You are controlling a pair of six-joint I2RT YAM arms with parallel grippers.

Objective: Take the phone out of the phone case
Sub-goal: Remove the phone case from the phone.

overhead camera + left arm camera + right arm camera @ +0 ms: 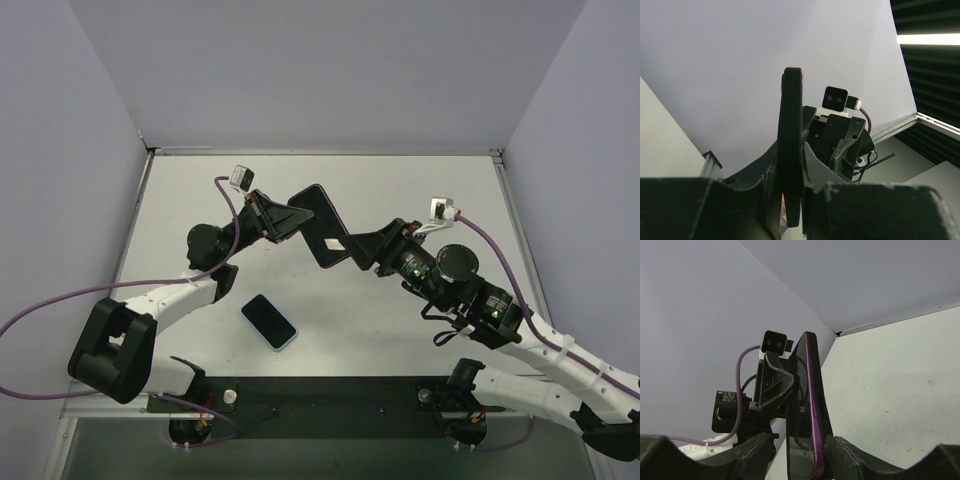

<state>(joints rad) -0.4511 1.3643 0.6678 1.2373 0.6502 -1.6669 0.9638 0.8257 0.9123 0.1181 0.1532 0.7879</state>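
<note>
While clenching the flat black phone case [322, 226] at one end with the left gripper [289, 220], the right gripper [359, 250] still open at the other, above the white desk [400, 180], seemingly not yet freeing its purple-edged phone [812, 415].

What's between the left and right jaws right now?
Only the black, purple-edged phone case, clamped by the left gripper only; the top view shows it.

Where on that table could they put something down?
Free: far strip of table along the back wall, and the patch between the lying phone and right arm. Crowded: mid-table, where left gripper clamps the held phone and right gripper is still open at it.
</note>
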